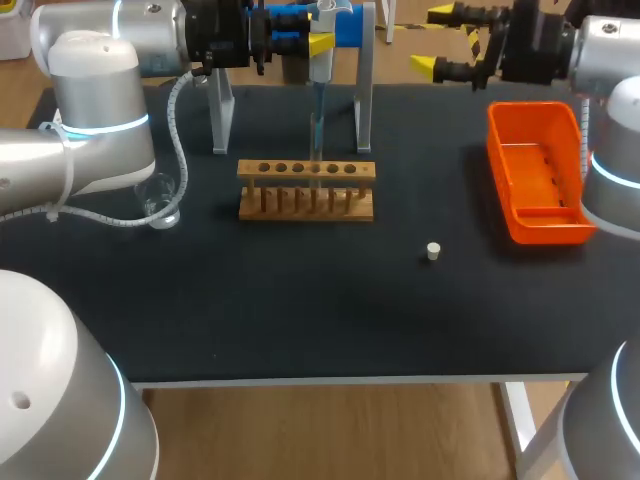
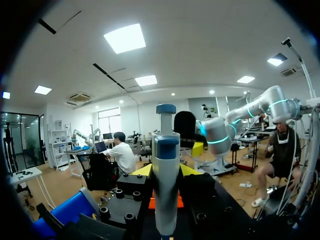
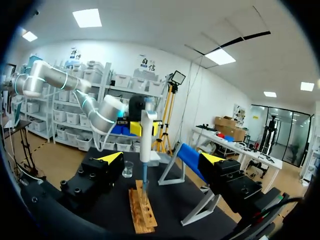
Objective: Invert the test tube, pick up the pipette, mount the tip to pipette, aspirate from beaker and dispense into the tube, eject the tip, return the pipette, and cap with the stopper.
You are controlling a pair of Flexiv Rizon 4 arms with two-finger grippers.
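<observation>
Now the left hand [image 1: 302, 42] is clenched on the pipette [image 1: 322, 70], held upright with its tip straight below that hand inside the test tube [image 1: 316, 140] in the wooden rack [image 1: 306, 192], while the released right hand [image 1: 433, 43] hangs well aside.

Orange tray [image 1: 555, 230]; brown rack [image 1: 306, 211]; white stopper [image 1: 433, 251]; black table [image 1: 300, 310]; white-blue pipette [image 2: 166, 175].

Overhead; opposed wrist views, common pipette [image 1: 322, 65]
</observation>
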